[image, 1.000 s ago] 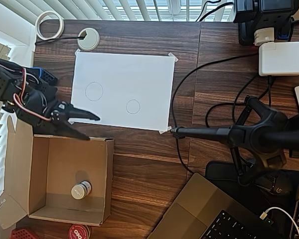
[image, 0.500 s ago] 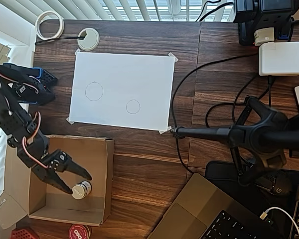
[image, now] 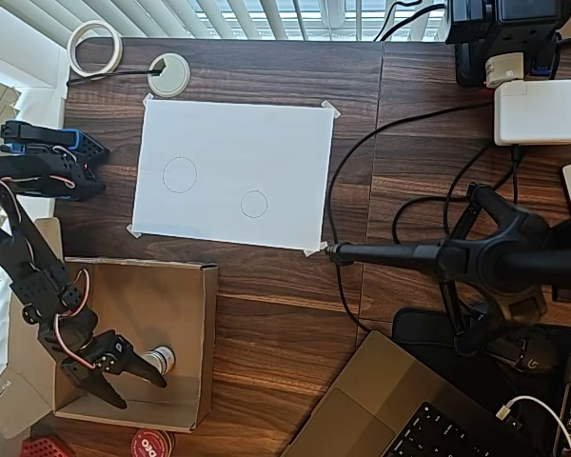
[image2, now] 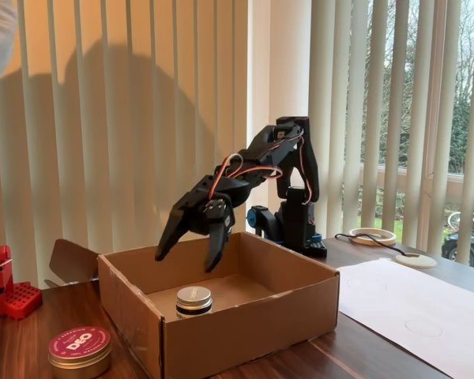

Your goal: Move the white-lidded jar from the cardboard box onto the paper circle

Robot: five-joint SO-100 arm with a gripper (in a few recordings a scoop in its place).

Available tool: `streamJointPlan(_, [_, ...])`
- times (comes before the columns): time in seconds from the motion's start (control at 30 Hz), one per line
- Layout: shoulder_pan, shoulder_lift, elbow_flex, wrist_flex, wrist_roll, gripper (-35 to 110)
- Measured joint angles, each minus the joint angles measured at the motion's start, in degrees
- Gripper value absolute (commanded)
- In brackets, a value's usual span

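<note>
Black two-finger gripper (image: 138, 390) sits above the large brown corrugated cardboard box (image: 202, 343), fingers spread apart and gripping nothing; in the fixed view the gripper (image2: 189, 257) hangs tilted down, fingertips level with the box (image2: 253, 316) rim, clear of the jar. Small round white-lidded jar (image2: 193, 300) stands upright on the box floor, near the front wall in the fixed view; from overhead the jar (image: 162, 358) is partly hidden behind the upper finger, only its right edge showing. From overhead the fingertips overlap the jar's spot, but the fixed view shows them above it and not touching. White paper sheet (image: 266, 143), taped at the corners, lies on the dark wood table (image: 266, 314) beyond the box. The smaller pencilled paper circle (image: 254, 204) on it is bare, well apart from the box; the larger pencilled circle (image: 179, 174) sits left of it in the overhead view. Red round lid with white lettering (image2: 80, 350) rests on the table just outside the box. White ring-shaped disc (image: 168, 74) sits at the far table edge near the blinds.
</note>
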Motion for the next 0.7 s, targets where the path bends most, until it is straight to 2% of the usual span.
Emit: streamJointPlan(0.7, [0.7, -5.9, -3.0, 1.7, -3.2, 46])
